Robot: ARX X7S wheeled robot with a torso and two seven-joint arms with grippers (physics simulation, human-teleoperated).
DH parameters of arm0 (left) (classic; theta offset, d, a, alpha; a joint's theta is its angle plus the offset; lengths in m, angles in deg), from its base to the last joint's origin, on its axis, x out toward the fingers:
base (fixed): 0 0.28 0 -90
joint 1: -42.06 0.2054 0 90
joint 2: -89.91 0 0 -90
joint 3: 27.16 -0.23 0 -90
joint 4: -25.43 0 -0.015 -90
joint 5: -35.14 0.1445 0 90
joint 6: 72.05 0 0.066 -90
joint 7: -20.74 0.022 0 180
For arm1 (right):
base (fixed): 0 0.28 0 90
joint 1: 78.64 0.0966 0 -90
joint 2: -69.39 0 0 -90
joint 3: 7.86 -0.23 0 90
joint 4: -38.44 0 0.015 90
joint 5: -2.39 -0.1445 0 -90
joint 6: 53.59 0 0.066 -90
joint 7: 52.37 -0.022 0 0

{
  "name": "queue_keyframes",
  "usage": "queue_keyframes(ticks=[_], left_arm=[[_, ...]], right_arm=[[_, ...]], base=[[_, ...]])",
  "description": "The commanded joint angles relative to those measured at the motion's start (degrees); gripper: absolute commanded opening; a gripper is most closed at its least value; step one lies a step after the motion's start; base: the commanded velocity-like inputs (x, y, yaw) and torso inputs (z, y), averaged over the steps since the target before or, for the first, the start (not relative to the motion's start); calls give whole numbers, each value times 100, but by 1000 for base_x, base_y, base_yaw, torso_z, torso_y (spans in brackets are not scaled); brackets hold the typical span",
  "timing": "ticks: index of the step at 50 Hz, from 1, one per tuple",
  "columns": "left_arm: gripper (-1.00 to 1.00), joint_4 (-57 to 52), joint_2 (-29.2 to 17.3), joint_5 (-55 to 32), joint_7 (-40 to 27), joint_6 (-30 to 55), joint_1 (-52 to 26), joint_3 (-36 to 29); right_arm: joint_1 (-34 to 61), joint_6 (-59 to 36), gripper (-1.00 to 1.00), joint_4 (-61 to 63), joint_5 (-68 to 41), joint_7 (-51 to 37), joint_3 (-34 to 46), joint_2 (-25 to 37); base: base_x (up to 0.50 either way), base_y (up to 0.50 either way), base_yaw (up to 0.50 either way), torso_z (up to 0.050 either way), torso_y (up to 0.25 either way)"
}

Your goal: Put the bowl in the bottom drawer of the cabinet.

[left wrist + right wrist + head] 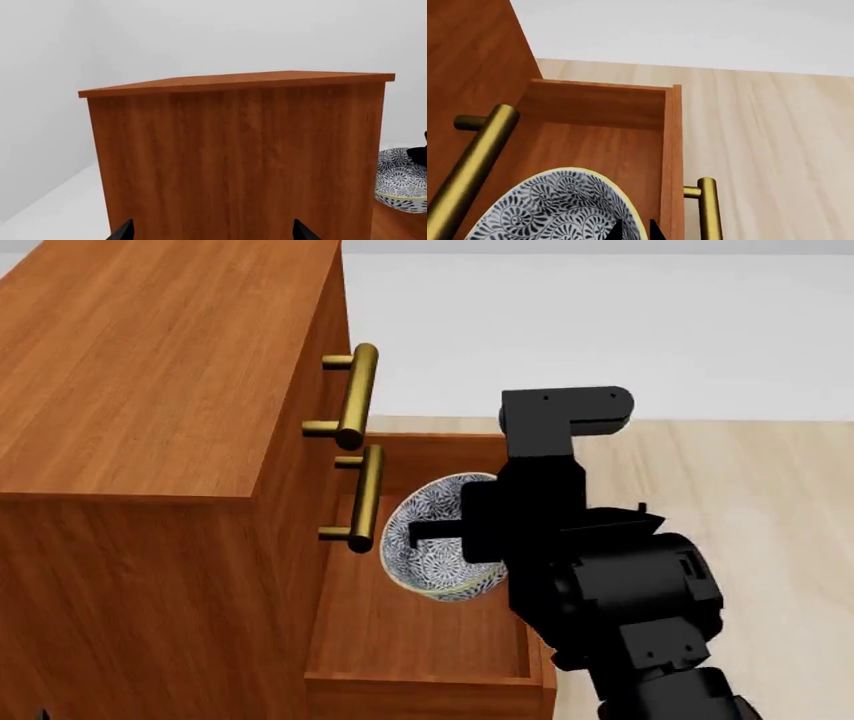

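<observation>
The bowl [434, 535], blue-and-white with a yellowish band at the rim, hangs tilted on edge over the pulled-out bottom drawer [427, 677] of the cabinet [147, 360]. My right gripper [637, 231] is shut on the bowl [554, 210], one fingertip inside the rim and one outside. In the right wrist view the drawer's wooden floor and far wall [594, 107] lie beneath the bowl, with its brass handle [710, 210] outside the front. My left gripper [213, 232] stands open, facing the cabinet's plain side panel [233, 150]. The bowl [400, 180] shows at that view's edge.
Two brass bar handles [354, 400] [363, 495] of the upper drawers jut out beside the bowl. My black right arm [601, 570] covers the drawer's right side. Pale wood floor [761, 480] stretches to the right, and a white wall stands behind.
</observation>
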Motion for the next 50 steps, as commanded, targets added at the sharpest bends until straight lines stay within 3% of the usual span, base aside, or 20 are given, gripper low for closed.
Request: queue_keyframes(ticks=[1, 16, 23, 50], left_arm=[[100, 20, -10, 0, -20, -21, 9, -9], [100, 52, -28, -33, -23, -78, 26, -1], [100, 37, -38, -34, -49, -48, 11, -6], [100, 63, -75, -68, -84, -83, 13, -1]], right_arm=[[160, 400, -100, -705, 239, 359, 152, -253], [409, 995, -100, -1813, 353, 819, 223, -594], [672, 1583, -100, -2934, 394, 1206, 299, -888], [602, 1987, -100, -3135, -1620, 1140, 2034, -897]], base=[[0, 0, 0, 0, 0], [0, 0, 0, 0, 1], [0, 0, 0, 2, 0], [0, 0, 0, 0, 0]])
